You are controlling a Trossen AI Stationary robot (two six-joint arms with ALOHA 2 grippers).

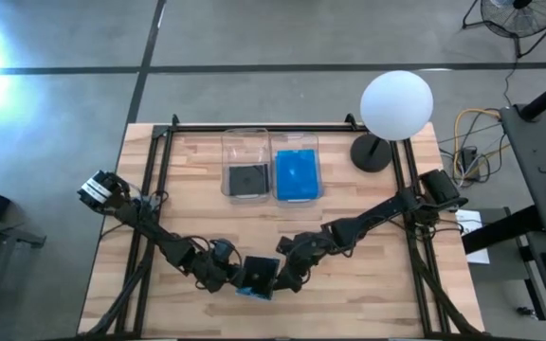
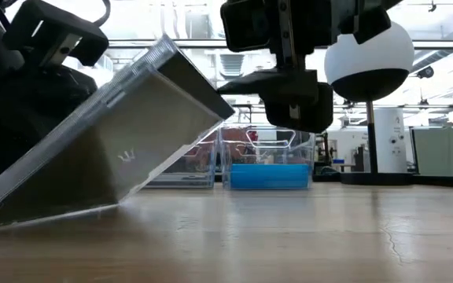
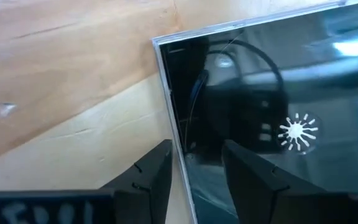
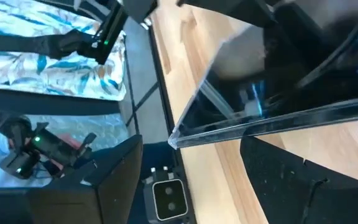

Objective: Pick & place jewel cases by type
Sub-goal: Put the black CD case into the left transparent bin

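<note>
At the surface's (image 1: 368, 284) six o'clock edge, the left gripper (image 3: 194, 165) pinches one edge of a dark jewel case (image 2: 124, 141) between its fingers, tilting it up so the right gripper (image 4: 191, 180), fingers spread, can take it.

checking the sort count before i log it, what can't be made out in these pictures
- Blue strip along the dark jewel case's edge: high view, only a sliver shows; part of the case or a reflection, unclear.
- Count in the left bin and right bin: stacks look like one slab from above; low view too distant.
- Left gripper: straddles the dark case's edge; actual contact unclear.
</note>
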